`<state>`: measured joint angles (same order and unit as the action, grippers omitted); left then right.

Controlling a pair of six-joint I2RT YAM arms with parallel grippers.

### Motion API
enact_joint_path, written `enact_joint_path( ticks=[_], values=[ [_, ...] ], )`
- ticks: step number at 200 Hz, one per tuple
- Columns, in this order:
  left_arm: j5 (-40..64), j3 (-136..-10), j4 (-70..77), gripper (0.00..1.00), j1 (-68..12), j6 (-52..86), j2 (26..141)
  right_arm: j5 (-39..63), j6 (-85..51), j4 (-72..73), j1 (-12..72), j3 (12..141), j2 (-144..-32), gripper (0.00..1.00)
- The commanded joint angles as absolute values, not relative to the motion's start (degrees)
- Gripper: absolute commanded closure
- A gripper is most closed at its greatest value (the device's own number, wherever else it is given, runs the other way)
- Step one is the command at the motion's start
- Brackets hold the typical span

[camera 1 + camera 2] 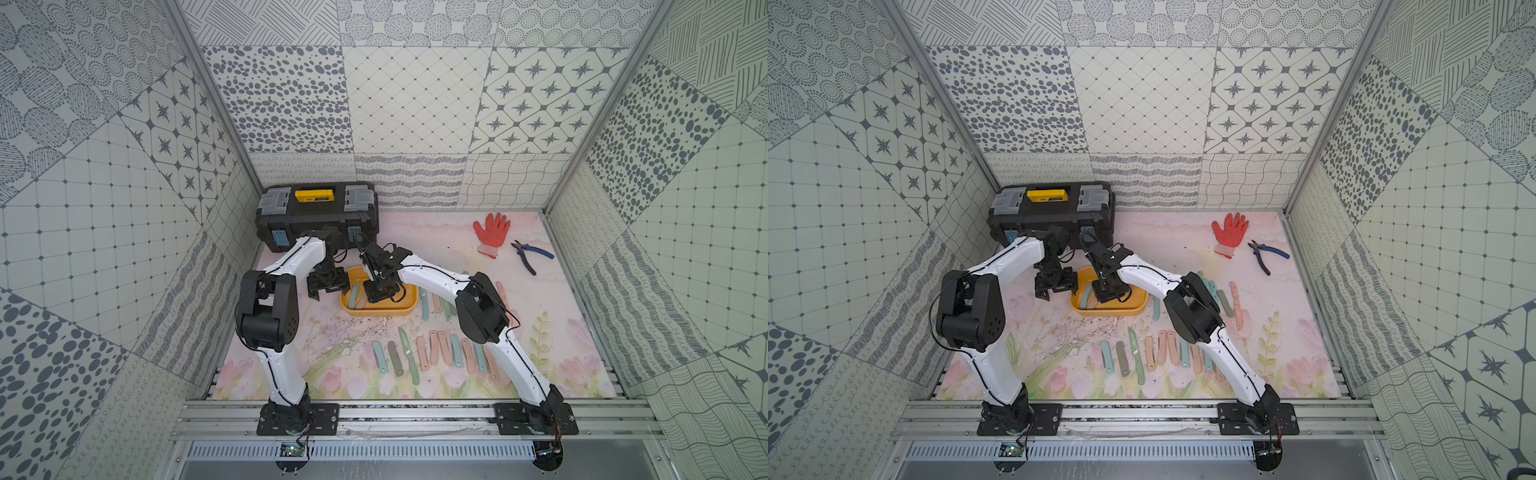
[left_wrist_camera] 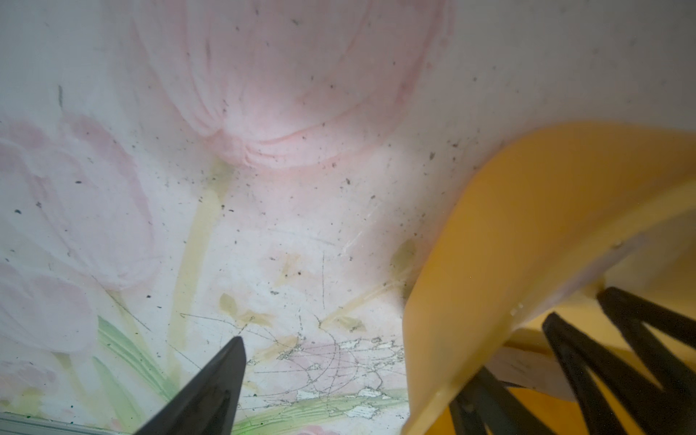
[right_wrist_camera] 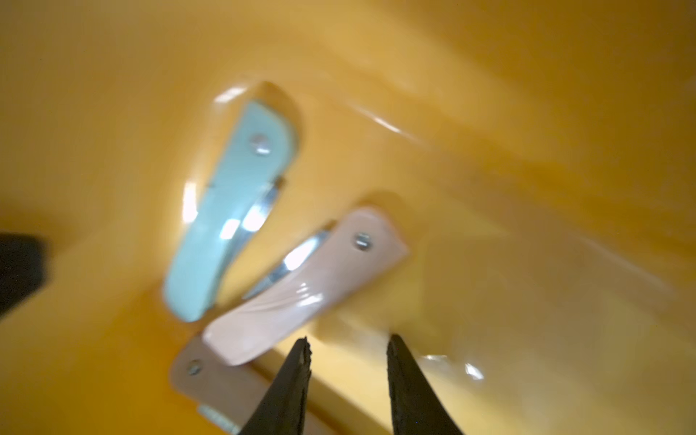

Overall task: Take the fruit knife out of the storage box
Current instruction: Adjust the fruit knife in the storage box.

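The yellow storage box [image 1: 400, 312] [image 1: 1130, 310] lies mid-table. Folded fruit knives rest at its left end: a pale blue one [image 3: 226, 218] [image 1: 353, 296], a pink one [image 3: 301, 290], and a tan one [image 3: 203, 376] partly under the pink. My right gripper [image 3: 348, 339] [image 1: 380, 293] hangs inside the box just beside the pink knife, its jaws apart with part of the tan knife showing between them. My left gripper [image 2: 350, 376] [image 1: 326, 291] is open at the box's left end, one finger [image 2: 226, 376] over the mat outside the box wall [image 2: 508, 244].
A black toolbox [image 1: 318, 216] with a yellow handle stands behind the box. A red glove [image 1: 492, 232] and blue-handled pliers [image 1: 532, 253] lie at the back right. Several folded knives [image 1: 436, 353] are lined up on the floral mat in front and to the right of the box.
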<state>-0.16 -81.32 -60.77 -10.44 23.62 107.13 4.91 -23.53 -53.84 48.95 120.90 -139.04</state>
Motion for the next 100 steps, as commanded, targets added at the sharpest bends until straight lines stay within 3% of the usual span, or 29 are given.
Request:
enact_joint_path(
  ticks=[1,45,79,100],
  values=[
    [0.0,-82.3,-61.8,0.2,-10.3,24.4,107.3,-6.5,-26.9,-57.3,47.5,117.2,-136.2,0.62],
    [0.0,-82.3,-61.8,0.2,-10.3,24.3,107.3,-1.2,-23.0,-45.2,46.6,108.6,-127.9,0.6],
    [0.0,-82.4,-61.8,0.19,-10.2,24.4,107.3,0.2,-22.8,-45.3,46.6,108.8,-124.4,0.41],
    [0.0,-82.4,-61.8,0.2,-10.3,24.4,107.3,4.6,-22.3,-47.9,47.6,113.0,-127.5,0.38]
  ],
)
